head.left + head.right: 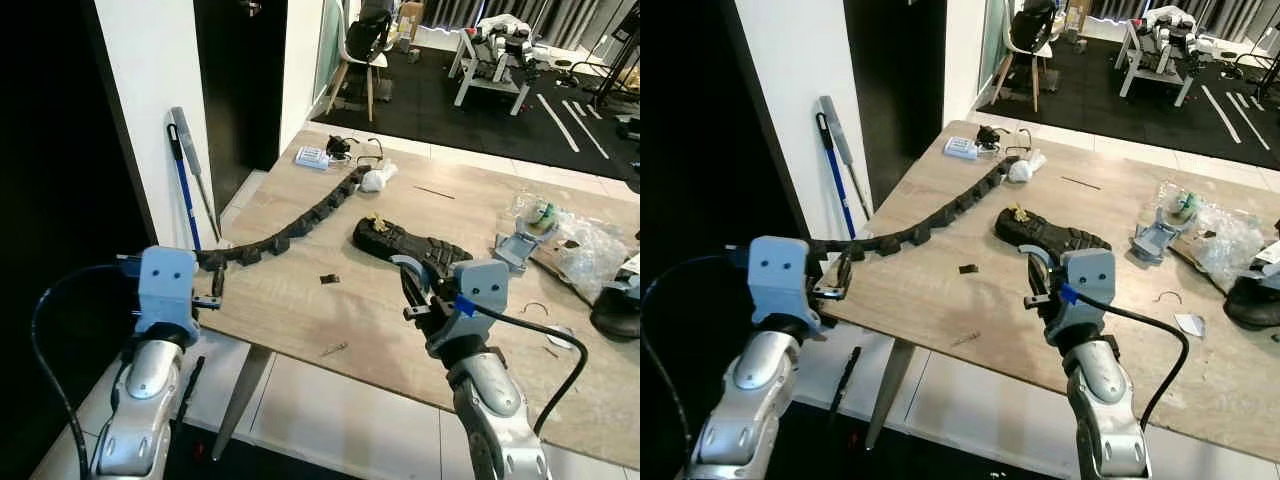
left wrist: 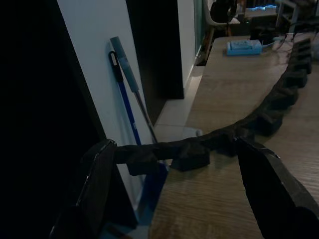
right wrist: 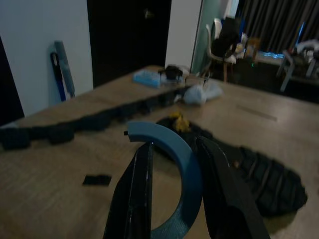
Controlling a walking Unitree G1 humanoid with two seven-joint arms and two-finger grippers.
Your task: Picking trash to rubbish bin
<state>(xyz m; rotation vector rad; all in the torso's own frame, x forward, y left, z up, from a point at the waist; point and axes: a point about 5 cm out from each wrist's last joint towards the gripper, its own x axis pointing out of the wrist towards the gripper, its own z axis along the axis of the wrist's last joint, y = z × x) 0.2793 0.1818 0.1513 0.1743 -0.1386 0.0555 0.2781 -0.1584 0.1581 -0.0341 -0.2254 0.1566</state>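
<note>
I am counting two grippers of mine: my left gripper (image 1: 214,290) and my right gripper (image 1: 413,292). I am seeing one blue curved scrap (image 3: 172,154) held in my right gripper, and one long black segmented strip (image 1: 290,230), one black shoe sole (image 1: 412,245), one small black chip (image 1: 329,279) and one white crumpled wad (image 1: 378,178) lying on one wooden table (image 1: 300,320). Two long-handled tools (image 1: 190,170) are leaning against the wall.

Head cameras look down on the wooden table (image 1: 300,300); wrist cameras skim it closely.
</note>
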